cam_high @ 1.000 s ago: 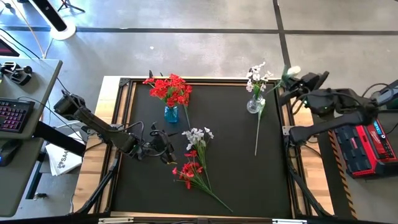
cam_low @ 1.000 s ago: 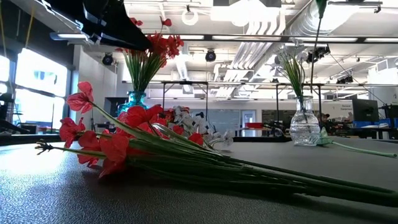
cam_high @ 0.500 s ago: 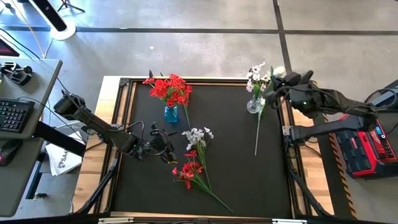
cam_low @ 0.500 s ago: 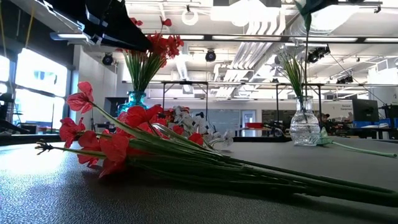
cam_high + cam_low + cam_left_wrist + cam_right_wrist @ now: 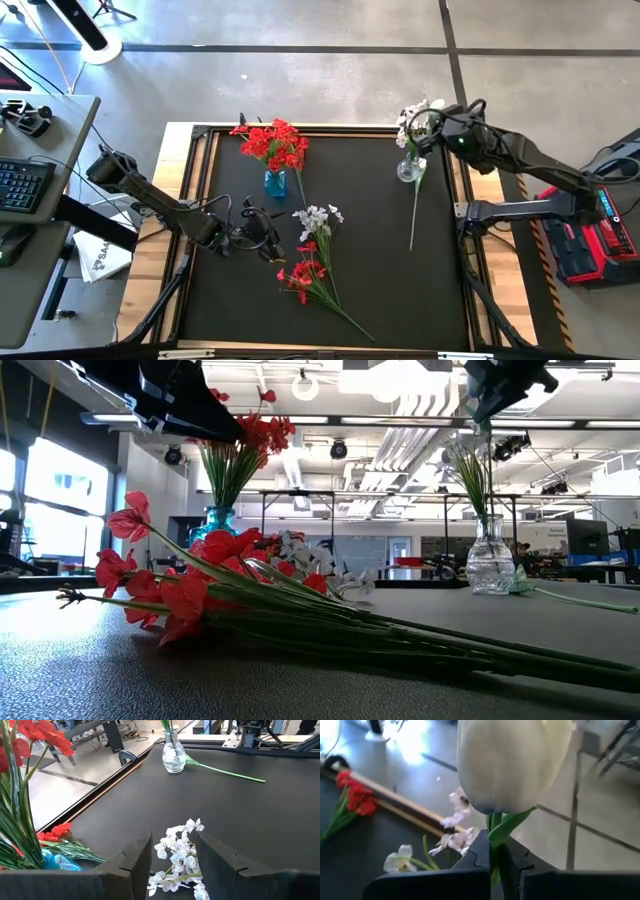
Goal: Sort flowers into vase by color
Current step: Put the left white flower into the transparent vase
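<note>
Directly above the clear vase [image 5: 408, 169], right gripper [image 5: 440, 126] clamped tight on the stem of a white tulip [image 5: 512, 762], bloom up. Just ahead of the half-open, empty left gripper [image 5: 172, 865], a white sprig [image 5: 181, 851] and red flowers [image 5: 303, 275] lying flat.

In the right wrist view the white tulip [image 5: 512, 762] fills the upper middle of the frame, its top cut off by the edge, and it hides much of the floor behind. The white blossoms [image 5: 457, 827] below it are blurred. In the low view we see the right gripper [image 5: 505, 382] only partly, cut off at the top right edge. At the top left, a dark arm part [image 5: 165, 395] is cropped too. In the high view, the clear vase [image 5: 409, 168] is too small to show how many stems it holds.
</note>
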Robot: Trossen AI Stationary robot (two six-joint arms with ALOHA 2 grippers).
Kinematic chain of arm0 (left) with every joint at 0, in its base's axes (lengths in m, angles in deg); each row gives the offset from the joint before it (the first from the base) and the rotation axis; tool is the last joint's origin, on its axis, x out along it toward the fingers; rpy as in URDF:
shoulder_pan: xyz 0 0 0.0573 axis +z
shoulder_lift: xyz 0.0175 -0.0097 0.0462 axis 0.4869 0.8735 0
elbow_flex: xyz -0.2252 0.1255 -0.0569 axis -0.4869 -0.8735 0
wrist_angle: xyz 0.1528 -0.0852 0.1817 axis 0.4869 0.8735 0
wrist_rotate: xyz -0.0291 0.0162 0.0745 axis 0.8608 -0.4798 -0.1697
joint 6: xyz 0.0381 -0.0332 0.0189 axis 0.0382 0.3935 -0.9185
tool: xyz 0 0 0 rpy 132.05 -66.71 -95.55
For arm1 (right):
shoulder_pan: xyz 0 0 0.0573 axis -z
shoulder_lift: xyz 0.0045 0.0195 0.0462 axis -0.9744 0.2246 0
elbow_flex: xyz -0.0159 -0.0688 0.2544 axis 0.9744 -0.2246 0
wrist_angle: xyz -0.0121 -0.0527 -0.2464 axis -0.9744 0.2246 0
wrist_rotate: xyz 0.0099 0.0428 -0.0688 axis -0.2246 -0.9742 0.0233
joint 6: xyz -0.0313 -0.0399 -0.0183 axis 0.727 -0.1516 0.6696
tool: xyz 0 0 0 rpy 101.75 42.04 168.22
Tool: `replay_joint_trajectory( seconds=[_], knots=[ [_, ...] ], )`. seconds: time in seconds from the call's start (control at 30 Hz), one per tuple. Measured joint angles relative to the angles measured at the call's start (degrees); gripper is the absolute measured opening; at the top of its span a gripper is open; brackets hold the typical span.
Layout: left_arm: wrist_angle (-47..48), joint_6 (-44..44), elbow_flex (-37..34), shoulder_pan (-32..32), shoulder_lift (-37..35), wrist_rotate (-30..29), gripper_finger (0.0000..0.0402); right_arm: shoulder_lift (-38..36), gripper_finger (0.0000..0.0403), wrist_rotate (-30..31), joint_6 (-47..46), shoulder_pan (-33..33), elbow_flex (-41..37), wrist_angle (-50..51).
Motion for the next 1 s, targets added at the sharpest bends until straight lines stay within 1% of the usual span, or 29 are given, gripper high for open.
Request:
replay_joint_trajectory(
  seconds=[0.07,0.13,0.4,0.5,0.57,0.67,0.87,1.0],
  knots=[
    [0.0,0.4,0.0,0.0,0.0,0.0,0.0138,0.6,0.0012,-3.6,1.3,1.3,0.0,0.0],
    [0.0,0.5,0.0,0.0,0.0,0.0,0.0138,0.9,0.0032,-5.8,2.3,2.4,0.0,-0.2],
    [0.0,0.9,0.0,0.0,0.0,1.5,0.0138,-1.2,0.0153,-6.3,6.1,6.4,1.0,-0.1],
    [0.0,1.4,0.0,0.0,0.0,1.5,0.0138,-1.8,0.0189,-7.2,6.1,6.6,2.8,1.1],
    [0.0,1.5,0.0,0.0,0.0,1.5,0.0138,-2.0,0.0206,-7.5,5.7,6.4,4.6,1.8],
    [0.0,1.8,0.0,0.0,0.0,1.5,0.0138,-2.0,0.0221,-7.5,5.4,5.8,7.7,3.2],
    [0.0,1.9,0.0,0.0,0.0,1.5,0.0138,-2.0,0.0224,-7.8,2.5,3.6,11.5,6.6],
    [0.0,1.9,0.0,0.0,0.0,1.5,0.0138,-1.3,0.0224,-12.2,0.4,2.2,11.4,9.6]
  ],
)
